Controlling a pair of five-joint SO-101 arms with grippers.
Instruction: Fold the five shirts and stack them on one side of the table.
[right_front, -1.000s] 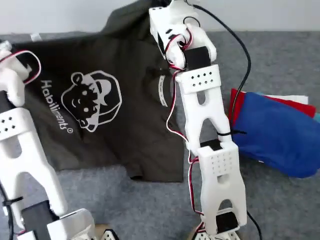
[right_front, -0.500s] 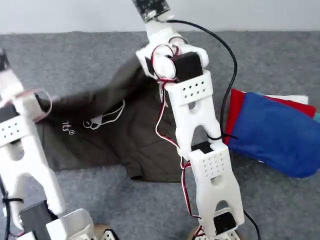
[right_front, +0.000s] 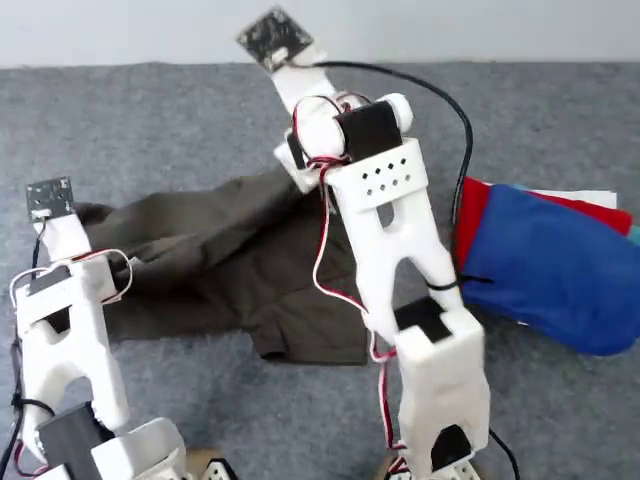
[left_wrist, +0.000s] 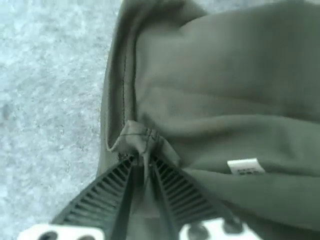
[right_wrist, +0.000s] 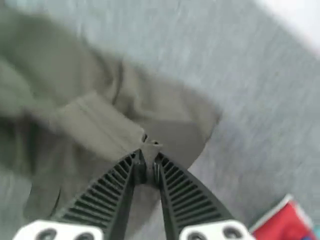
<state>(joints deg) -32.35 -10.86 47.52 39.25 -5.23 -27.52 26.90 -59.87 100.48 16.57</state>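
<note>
From the high view, the right arm (right_front: 390, 230) is running from 6 o'clock up toward 12 and is covering the right-hand part of the dark olive shirt (right_front: 220, 250), along with the spot where it is gripping the cloth. The left arm (right_front: 65, 330), coming up from 8 o'clock, is hiding the shirt's edge at 9 o'clock in the same way. I cannot make out any front print, because the cloth is doubled over on itself.

The shirt is lying on the grey table (right_front: 150, 120), spreading from the centre toward 9 o'clock. It is bunching into long soft ridges, and one flatter flap is reaching toward 6 o'clock.

In the left wrist view, the left arm's fingers (left_wrist: 107, 187) are pressing together on a small puckered fold of stitched hem (left_wrist: 137, 137). A white tag (left_wrist: 244, 166) is showing on the cloth nearby. In the right wrist view, the right arm's fingers (right_wrist: 107, 197) are likewise pinching a corner of the olive cloth, which is draping away from them over the table.

At 3 o'clock a stack of folded shirts is sitting well apart from the olive one. A blue shirt (right_front: 550, 265) is lying on top, a red one (right_front: 475, 205) is peeking out beneath it, and the frame's edge is cutting off the far side.
</note>
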